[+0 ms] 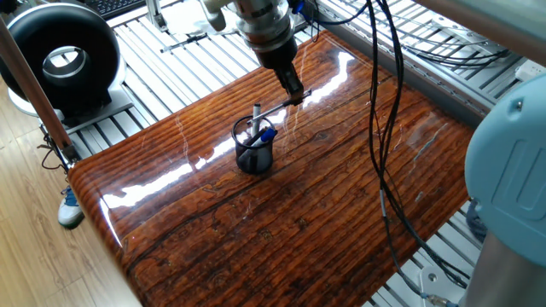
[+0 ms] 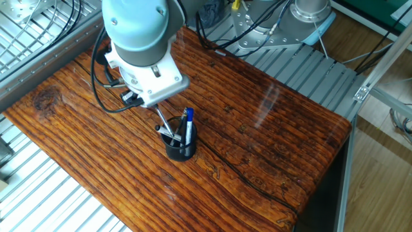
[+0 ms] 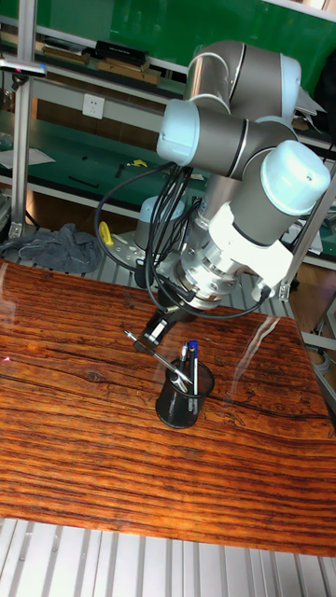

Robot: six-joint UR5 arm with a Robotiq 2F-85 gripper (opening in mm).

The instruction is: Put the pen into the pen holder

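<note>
Tabletop (image 1: 281,222): dark reddish-brown wood with bold striped grain, coated in a high-gloss lacquer that carries bright white glare toward its far corner and left edge; it rests on a ribbed, matt silver metal bench (image 1: 162,60). Pen holder (image 1: 254,147): black wire mesh, matt and see-through, holding a smooth grey pen (image 1: 257,118) and a glossy blue-capped pen (image 2: 187,121); the pen (image 3: 161,354) is slim, silver and smooth. Robot arm (image 3: 245,168): smooth satin grey and pale blue housings, trailing black rubbery cables (image 1: 384,128).
</note>
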